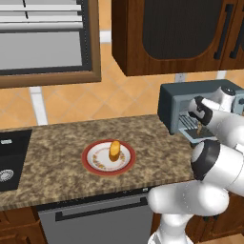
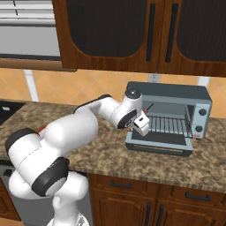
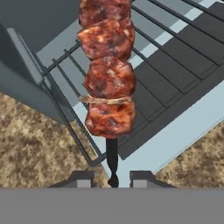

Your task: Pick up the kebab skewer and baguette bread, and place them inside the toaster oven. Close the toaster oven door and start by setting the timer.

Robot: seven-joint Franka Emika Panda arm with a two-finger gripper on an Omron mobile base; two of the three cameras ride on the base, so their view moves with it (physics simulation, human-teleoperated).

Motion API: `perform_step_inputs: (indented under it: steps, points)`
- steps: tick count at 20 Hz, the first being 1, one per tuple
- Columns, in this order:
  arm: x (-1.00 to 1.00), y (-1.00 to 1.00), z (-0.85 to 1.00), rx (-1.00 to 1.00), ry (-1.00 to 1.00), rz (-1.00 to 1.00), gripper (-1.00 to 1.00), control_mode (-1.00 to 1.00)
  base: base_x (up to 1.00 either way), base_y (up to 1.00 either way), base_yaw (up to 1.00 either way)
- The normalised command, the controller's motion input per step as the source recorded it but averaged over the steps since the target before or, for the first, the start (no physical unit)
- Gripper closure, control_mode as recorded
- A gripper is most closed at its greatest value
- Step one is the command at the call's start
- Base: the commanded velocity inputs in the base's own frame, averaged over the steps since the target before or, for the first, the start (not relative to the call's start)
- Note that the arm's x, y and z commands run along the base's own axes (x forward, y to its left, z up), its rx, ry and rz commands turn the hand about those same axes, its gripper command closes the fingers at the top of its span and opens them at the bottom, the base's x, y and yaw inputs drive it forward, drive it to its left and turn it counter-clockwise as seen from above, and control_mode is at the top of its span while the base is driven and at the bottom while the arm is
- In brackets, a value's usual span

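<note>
My gripper [image 3: 113,179] is shut on the dark stick of the kebab skewer [image 3: 109,74], whose reddish-brown chunks point away from the hand. It hangs over the front left corner of the toaster oven [image 2: 170,95]. The toaster oven door [image 2: 159,146] lies folded down flat, with the wire rack [image 2: 170,125] showing inside. From the side, the gripper [image 1: 199,125] sits just before the oven's mouth with the skewer [image 1: 198,128] below it. The baguette bread [image 1: 114,150] stands on a red-rimmed plate [image 1: 93,159] on the counter, well left of the oven.
A dark sink [image 1: 9,162] is set into the counter's left end. Wooden wall cabinets [image 2: 132,35] hang above the oven. The oven's control knobs [image 2: 201,120] run down its right side. Speckled counter [image 1: 57,143] stretches between plate and sink.
</note>
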Motion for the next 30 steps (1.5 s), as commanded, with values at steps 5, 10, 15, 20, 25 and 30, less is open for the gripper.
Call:
perform_step_inputs:
  steps: [5, 10, 15, 20, 25, 30]
  points:
    - [-0.01, -0.16, 0.00, 0.15, 0.02, -0.12, 1.00, -1.00, 0.00, 0.00, 0.00]
    - [0.22, -0.02, -0.07, 0.07, -0.04, -0.13, 1.00, -1.00, 0.00, 0.00, 0.00]
    - [0.26, 0.00, -0.10, 0.11, -0.13, -0.12, 1.00, -1.00, 0.00, 0.00, 0.00]
    - [0.18, -0.01, -0.18, 0.07, -0.02, -0.06, 1.00, -1.00, 0.00, 0.00, 0.00]
    - [0.46, -0.03, 0.00, 0.05, 0.00, -0.02, 1.00, -1.00, 0.00, 0.00, 0.00]
    - [0.50, -0.12, -0.03, 0.05, 0.00, -0.01, 1.00, -1.00, 0.00, 0.00, 0.00]
